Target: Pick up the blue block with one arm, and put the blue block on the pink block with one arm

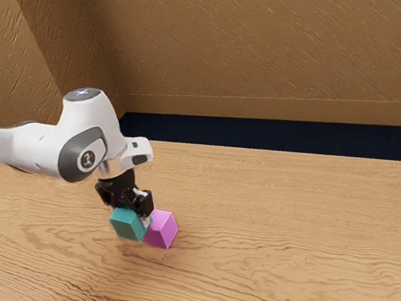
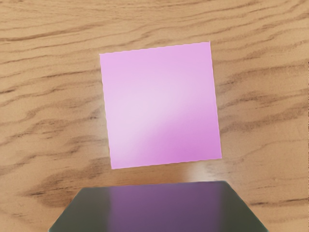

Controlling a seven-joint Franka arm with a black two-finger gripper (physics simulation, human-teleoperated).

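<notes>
Teal-blue and plain-faced, the blue block (image 1: 127, 224) is clamped between our fingers (image 1: 142, 201), seemingly just clear of the counter (image 1: 314, 239) and close beside the pink block (image 1: 160, 228); we judge this the carrying step, which next calls for a lift and a shift squarely over the pink top before release.

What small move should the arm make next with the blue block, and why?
Probably a short lift straight up. The gripper is shut on the blue block, which hangs just off the table beside the pink block, its underside apparently lower than the pink block's top. Moving sideways now would likely knock the pink block, so height comes first, then across.
</notes>
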